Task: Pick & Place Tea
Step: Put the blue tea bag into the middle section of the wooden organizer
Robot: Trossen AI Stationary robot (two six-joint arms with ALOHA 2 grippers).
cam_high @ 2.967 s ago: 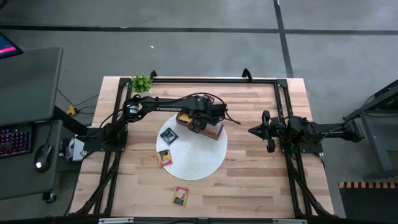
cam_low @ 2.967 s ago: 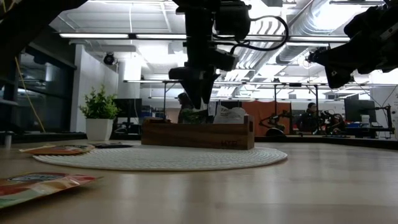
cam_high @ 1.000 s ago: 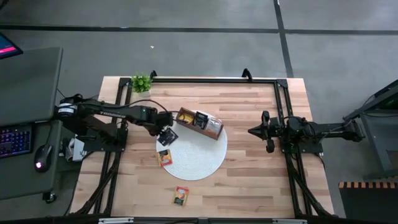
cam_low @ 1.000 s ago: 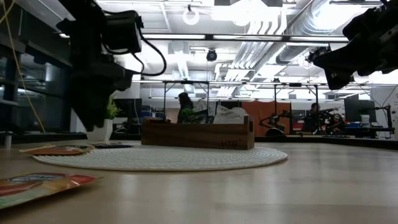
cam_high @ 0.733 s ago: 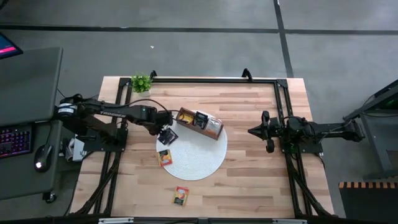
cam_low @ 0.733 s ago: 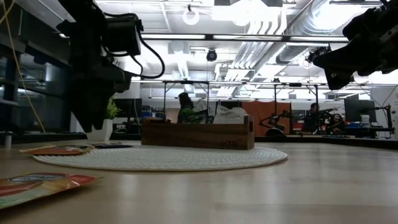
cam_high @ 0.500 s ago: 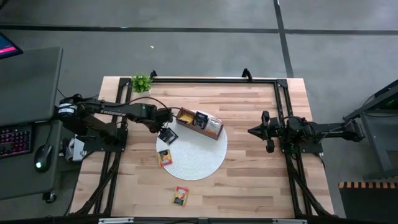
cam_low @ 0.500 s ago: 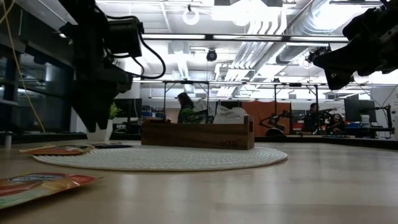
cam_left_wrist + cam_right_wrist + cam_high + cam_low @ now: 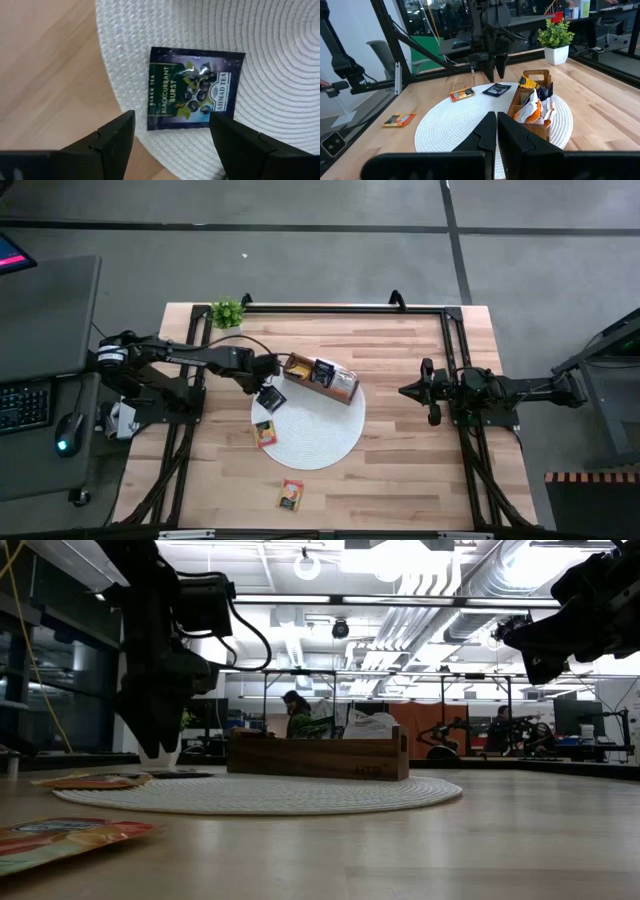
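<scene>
The left gripper (image 9: 266, 379) hovered with jaws spread wide and empty over a dark Blackcurrant Burst sachet (image 9: 194, 89) lying flat at the edge of the white woven placemat (image 9: 330, 442). The right gripper (image 9: 404, 391) waited well apart, fingers pressed together, apparently holding nothing. The wooden box (image 9: 320, 377) held more sachets.

A pale wooden table (image 9: 400, 470) with a black frame (image 9: 320, 308) along its edges stands on a grey floor (image 9: 320, 250) crossed by dark lines. A small potted plant (image 9: 227, 313) sits at one far corner of the table. Beside the table stands a grey desk (image 9: 40, 380) with a keyboard (image 9: 24, 406) and a mouse (image 9: 66, 432). Beyond the table lies a large open workroom with long ceiling lights (image 9: 400, 600), pale ducts (image 9: 500, 565), an orange partition (image 9: 440, 730), and a person (image 9: 296, 712) seated far off.
</scene>
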